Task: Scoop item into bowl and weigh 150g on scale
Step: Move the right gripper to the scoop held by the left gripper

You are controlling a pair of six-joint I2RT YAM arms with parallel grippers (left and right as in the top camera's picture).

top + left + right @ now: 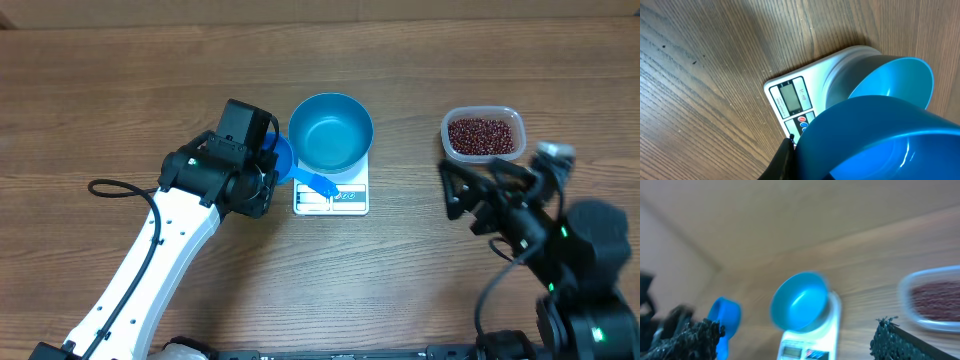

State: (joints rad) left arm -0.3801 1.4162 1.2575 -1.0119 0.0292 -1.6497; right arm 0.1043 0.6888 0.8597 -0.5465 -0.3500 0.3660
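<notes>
A robot lab bench, not a home kitchen: a cabled left arm (150, 260) and right arm (575, 250) rise from the near edge of a wood-grain table (100, 80), with kitchen props laid out: scale (345, 198), bowl (330, 130), scoop (285, 160), tub (518, 118) of beans (483, 135).

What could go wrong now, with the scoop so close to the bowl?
1. The scoop in the left hand sits right beside the bowl. A nudge might push the bowl off the scale.
2. The beans are far off in the tub, so some could spill on the way back.
</notes>
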